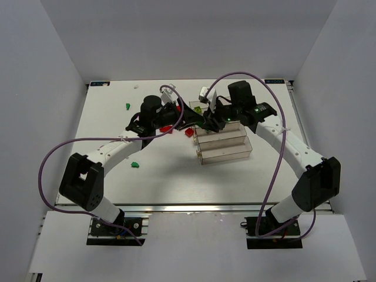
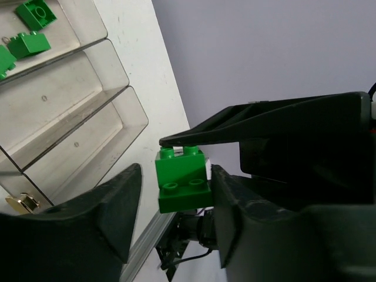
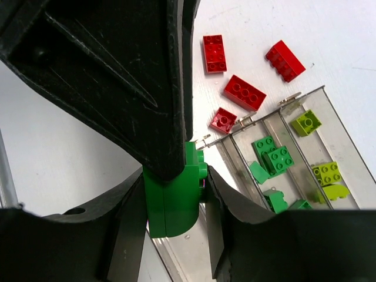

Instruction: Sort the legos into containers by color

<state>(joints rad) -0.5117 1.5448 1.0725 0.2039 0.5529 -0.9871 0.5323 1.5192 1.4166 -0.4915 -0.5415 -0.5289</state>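
My right gripper [image 3: 175, 226] is shut on a green brick [image 3: 173, 202] and holds it above the near end of a clear tray [image 3: 191, 252]. My left gripper [image 2: 176, 214] is open around the same brick [image 2: 182, 183], which touches its right finger with a gap on the left. In the top view the two grippers meet at the trays' far-left end [image 1: 205, 120]. One tray holds several green bricks [image 3: 273, 155], and its neighbour holds yellow-green ones [image 3: 328, 173]. Several red bricks [image 3: 244, 92] lie on the table beside the trays.
The four clear trays [image 1: 223, 147] stand in a slanted row at mid-table. Two green bricks [image 1: 127, 106] [image 1: 135, 164] lie loose on the left. Red bricks [image 1: 166, 128] lie under the left arm. White walls close in the table on three sides.
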